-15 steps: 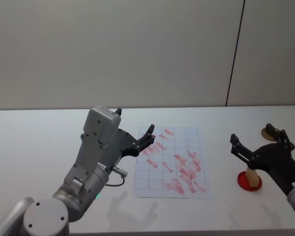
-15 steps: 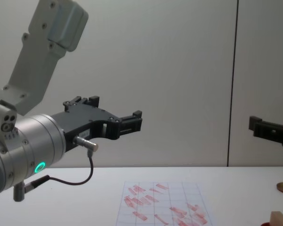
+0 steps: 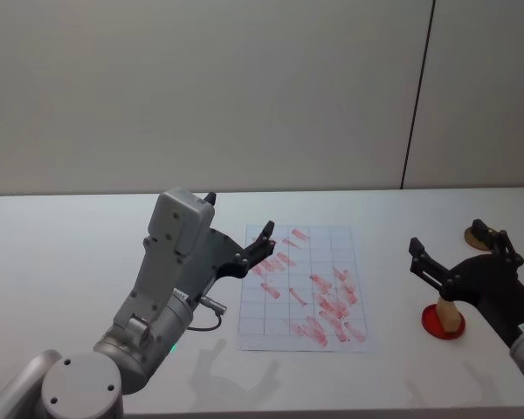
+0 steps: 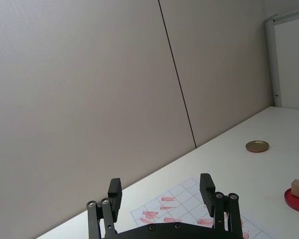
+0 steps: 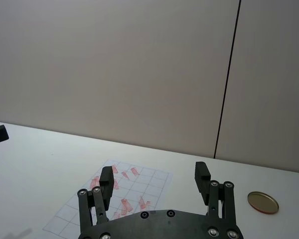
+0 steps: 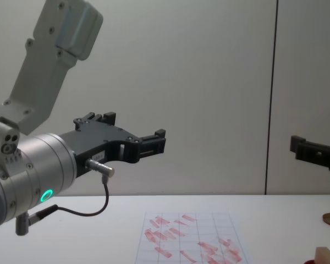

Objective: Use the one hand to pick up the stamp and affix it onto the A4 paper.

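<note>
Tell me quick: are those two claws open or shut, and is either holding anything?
Left gripper: jaws open, empty, raised by the paper's left side.
Right gripper: jaws open, empty, raised near the stamp.

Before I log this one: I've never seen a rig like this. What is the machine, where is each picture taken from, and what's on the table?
It is a robot with two arms, each ending in a two-fingered claw. One picture looks down from its head, one looks across from its chest, and one comes from each wrist. The left claw and the right claw are both open, raised off the table and holding nothing. On the table lies a white gridded paper covered with red marks. To its right a small wooden stamp stands on a round red pad, with a gold disc farther back.
</note>
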### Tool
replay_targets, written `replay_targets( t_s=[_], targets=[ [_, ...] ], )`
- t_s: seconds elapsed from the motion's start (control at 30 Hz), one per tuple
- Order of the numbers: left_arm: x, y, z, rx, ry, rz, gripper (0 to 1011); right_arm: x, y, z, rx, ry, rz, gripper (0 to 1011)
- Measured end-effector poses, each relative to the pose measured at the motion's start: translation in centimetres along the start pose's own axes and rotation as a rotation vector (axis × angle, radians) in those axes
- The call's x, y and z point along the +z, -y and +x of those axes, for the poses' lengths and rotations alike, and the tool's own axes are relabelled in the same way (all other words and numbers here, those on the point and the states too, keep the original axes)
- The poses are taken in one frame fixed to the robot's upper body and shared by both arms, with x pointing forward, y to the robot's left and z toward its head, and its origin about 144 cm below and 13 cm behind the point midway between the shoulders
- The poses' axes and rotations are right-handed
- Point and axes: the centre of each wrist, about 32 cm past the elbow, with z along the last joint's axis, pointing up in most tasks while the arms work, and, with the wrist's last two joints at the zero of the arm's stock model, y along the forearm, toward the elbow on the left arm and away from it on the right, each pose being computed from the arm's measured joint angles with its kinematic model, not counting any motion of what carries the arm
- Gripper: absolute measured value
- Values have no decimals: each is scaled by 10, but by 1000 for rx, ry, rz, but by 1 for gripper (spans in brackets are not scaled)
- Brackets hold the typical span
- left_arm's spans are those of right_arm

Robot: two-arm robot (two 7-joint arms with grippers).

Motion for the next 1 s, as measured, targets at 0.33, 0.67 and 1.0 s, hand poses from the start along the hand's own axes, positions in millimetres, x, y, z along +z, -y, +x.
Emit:
replay_targets(
  t_s=[0.33, 0.67, 1.0],
  targets=[
    [0, 0, 0, 0, 0, 0, 993, 0, 0, 0, 0, 0, 0, 999],
    [0, 0, 0, 0, 0, 0, 993, 0, 0, 0, 0, 0, 0, 1000],
    [0, 0, 0, 0, 0, 0, 993, 0, 0, -1, -6, 2, -6, 999]
  ],
)
